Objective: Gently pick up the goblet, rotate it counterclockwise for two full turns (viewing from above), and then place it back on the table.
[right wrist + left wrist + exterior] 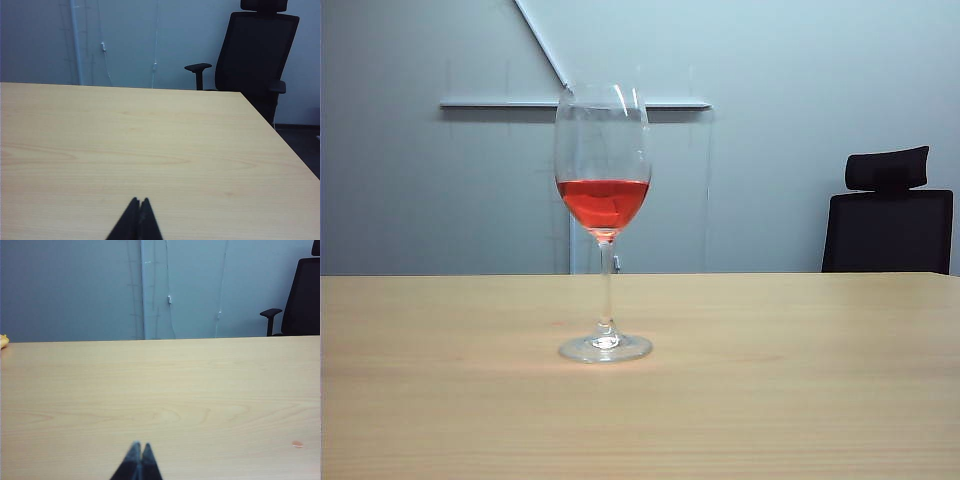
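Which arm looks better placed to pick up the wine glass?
Hard to call. The goblet stands upright mid-table, in neither wrist view. Left gripper and right gripper both sit shut, low over bare wood.

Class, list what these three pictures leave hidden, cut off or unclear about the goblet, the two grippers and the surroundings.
- Goblet: seen only in the exterior view; neither wrist view shows it.
- Left gripper and right gripper: only closed fingertips show, the rest cut off by the frame edge; both absent from the exterior view.
- Yellow object: cut off at the left wrist view's edge, unidentifiable.
- Small spot on the table: too small to identify.
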Tool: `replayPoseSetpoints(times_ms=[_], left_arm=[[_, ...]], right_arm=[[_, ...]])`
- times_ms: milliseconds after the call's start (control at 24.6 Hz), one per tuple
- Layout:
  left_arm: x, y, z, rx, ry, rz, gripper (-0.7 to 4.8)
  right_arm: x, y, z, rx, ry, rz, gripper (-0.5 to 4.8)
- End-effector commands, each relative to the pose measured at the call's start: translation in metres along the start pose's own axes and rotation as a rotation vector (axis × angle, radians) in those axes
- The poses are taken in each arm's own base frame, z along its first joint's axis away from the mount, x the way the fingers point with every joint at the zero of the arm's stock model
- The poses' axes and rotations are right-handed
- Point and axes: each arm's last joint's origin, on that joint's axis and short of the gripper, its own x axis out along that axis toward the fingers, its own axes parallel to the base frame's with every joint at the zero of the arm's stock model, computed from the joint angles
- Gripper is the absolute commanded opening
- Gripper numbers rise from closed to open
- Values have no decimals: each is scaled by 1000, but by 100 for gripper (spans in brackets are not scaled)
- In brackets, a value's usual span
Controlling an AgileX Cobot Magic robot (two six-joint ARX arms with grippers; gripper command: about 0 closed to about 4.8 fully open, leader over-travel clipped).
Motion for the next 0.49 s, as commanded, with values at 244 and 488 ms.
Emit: replayPoseSetpoints(times_ms=[244,488], left_arm=[[0,0,2,0,-14,-3,-5],[0,-2,2,-2,-13,-19,-5]], right_arm=[[0,1,2,4,-27,22,-8],[0,2,3,69,-44,85,-8]])
